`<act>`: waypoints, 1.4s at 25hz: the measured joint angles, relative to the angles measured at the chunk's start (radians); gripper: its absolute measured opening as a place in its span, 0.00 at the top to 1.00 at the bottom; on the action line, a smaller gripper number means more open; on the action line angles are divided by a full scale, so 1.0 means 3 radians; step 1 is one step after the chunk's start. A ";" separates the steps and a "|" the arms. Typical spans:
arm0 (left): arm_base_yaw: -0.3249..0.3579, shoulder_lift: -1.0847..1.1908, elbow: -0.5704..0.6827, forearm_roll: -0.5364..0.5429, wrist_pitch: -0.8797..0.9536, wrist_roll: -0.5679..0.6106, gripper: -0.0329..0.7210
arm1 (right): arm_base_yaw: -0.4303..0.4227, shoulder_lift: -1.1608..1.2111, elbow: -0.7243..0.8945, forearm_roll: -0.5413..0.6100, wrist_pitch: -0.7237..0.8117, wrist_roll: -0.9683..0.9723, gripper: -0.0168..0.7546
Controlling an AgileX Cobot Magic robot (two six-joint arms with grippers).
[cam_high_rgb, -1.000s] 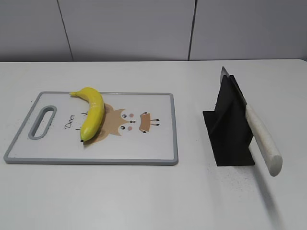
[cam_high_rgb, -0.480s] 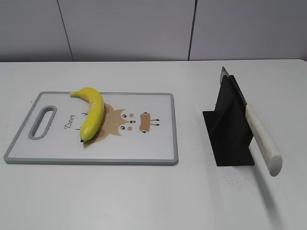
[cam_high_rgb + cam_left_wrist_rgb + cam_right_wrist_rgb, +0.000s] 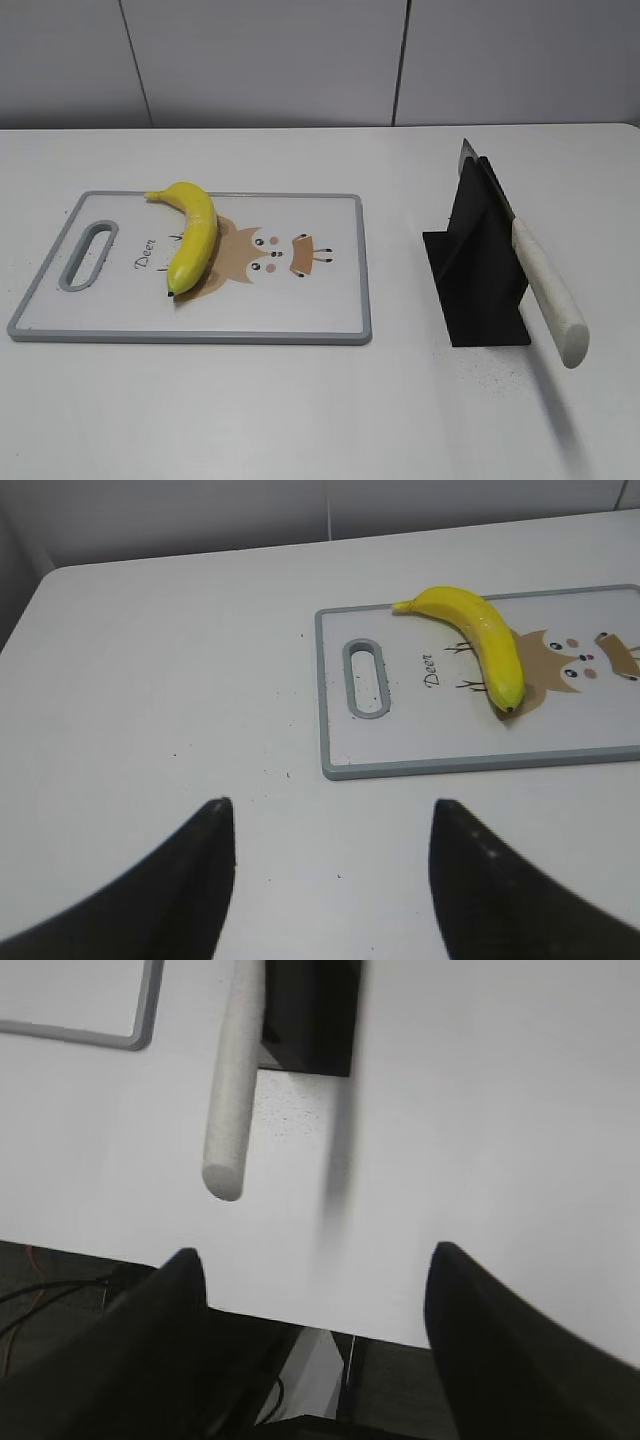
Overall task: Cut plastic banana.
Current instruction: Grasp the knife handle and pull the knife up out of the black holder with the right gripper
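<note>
Yellow banana (image 3: 192, 234) lies on the cutting board (image 3: 320, 310); knife (image 3: 535, 272) rests in its black stand (image 3: 475, 285). Left gripper (image 3: 330, 880) and right gripper (image 3: 315, 1330) both spread wide, empty.

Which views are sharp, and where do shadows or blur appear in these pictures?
Exterior view: sharp, even light; the knife throws a soft shadow on the table. Left wrist view: the banana and board are clear, the left hand is a dark blur. Right wrist view: the knife handle looks soft, the right hand is out of focus.
</note>
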 joint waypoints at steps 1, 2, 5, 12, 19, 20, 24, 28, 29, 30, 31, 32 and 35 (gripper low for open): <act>0.0000 0.0000 0.0000 0.0000 0.0000 0.0000 0.17 | 0.0059 0.0095 -0.0039 0.0000 0.0000 0.0000 0.29; 0.0000 0.0000 0.0000 0.0000 0.0000 0.0000 0.17 | 0.0119 0.0181 -0.0089 0.0000 0.0000 0.0000 0.29; 0.0000 0.0000 0.0000 0.0000 0.0000 0.0000 0.17 | 0.0247 0.0459 -0.0216 0.0007 0.0000 0.0000 0.30; 0.0000 0.0000 0.0000 0.0000 0.0000 0.0000 0.17 | 0.0331 0.0930 -0.0302 0.0072 -0.0005 0.0000 0.30; 0.0000 0.0000 0.0000 0.0000 0.0000 0.0000 0.17 | 0.0611 0.1344 -0.0302 0.0082 -0.0015 0.0114 0.30; 0.0000 0.0000 0.0000 0.0000 0.0000 0.0000 0.17 | 0.0632 0.1403 -0.0302 0.0068 -0.0023 0.0155 0.30; 0.0000 0.0000 0.0000 0.0000 0.0000 0.0000 0.17 | 0.0636 0.1606 -0.0302 0.0045 -0.0118 0.0242 0.30; 0.0000 0.0000 0.0000 0.0000 0.0000 0.0000 0.17 | 0.0636 0.1829 -0.0302 0.0041 -0.0238 0.0270 0.30; 0.0000 0.0000 0.0000 0.0000 0.0000 0.0000 0.17 | 0.0636 0.1880 -0.0302 0.0037 -0.0282 0.0270 0.30; 0.0000 0.0000 0.0000 0.0000 0.0000 0.0000 0.17 | 0.0636 0.1938 -0.0302 0.0037 -0.0338 0.0273 0.30; 0.0000 0.0000 0.0000 0.0000 0.0000 0.0000 0.17 | 0.0636 0.1995 -0.0302 0.0037 -0.0386 0.0276 0.31; 0.0000 0.0000 0.0000 0.0000 0.0000 0.0000 0.17 | 0.0636 0.2054 -0.0305 0.0037 -0.0410 0.0283 0.31; 0.0000 0.0000 0.0000 0.0000 0.0000 0.0000 0.17 | 0.0636 0.2213 -0.0307 0.0037 -0.0436 0.0321 0.31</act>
